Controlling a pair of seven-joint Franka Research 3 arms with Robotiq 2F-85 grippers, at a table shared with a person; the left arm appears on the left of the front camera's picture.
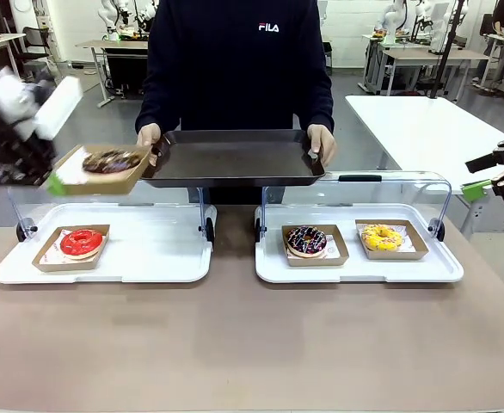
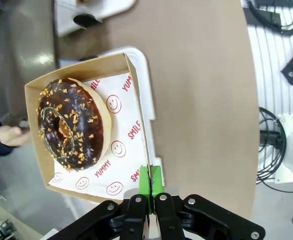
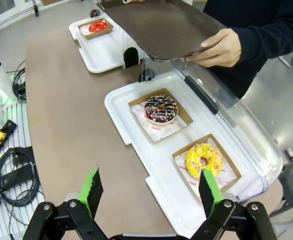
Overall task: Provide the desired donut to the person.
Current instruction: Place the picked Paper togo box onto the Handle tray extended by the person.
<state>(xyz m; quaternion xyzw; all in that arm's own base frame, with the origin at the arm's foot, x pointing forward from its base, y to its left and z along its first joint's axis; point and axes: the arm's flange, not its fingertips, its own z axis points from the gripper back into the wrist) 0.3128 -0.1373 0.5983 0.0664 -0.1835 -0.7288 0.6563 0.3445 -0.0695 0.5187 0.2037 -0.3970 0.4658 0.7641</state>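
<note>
Right gripper (image 3: 151,186) — spread, idle. Left gripper (image 2: 149,192) — pinching the rim of the cardboard box (image 2: 81,70) holding the chocolate nut donut (image 2: 69,124), aloft at the left edge of the person's (image 1: 235,60) dark tray (image 1: 235,159). Keep the box level; set it well onto the tray before releasing.

Lab: bg worktables (image 1: 428,129), floor cables (image 3: 14,172).

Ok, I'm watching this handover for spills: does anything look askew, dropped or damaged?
Nothing stands out. The chocolate donut sits whole in its cardboard box, which the left gripper pinches by one wall, in the air beside the dark tray the person holds. The red donut, sprinkled donut and yellow donut lie squarely in their boxes.
</note>
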